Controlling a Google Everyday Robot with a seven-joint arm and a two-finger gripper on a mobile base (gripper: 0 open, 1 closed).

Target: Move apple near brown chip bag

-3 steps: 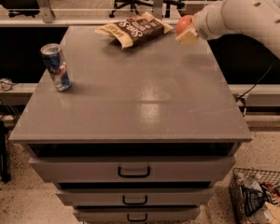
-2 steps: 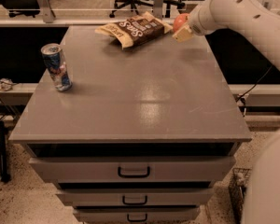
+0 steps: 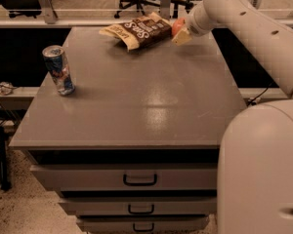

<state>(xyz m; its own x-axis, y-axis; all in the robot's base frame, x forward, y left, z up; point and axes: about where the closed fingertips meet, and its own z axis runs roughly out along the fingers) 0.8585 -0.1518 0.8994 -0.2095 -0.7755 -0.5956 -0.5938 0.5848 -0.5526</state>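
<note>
Camera view. Passing first an upright blue, red and silver drink can [image 3: 58, 69] at the left of the grey tabletop [image 3: 136, 101]; farther back, meeting a flat dark-brown crinkly chip bag [image 3: 139, 29]; just right of it, finding the end effector [image 3: 179, 32] pinching a round reddish-orange apple [image 3: 176, 26].

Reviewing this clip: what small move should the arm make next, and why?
Probably ease the apple further left and a little down, toward the chip bag, ready for release. The gripper, at the table's far right, holds the apple just beside the right end of the chip bag, so it looks almost near enough. Whether the apple touches the tabletop cannot be told.
</note>
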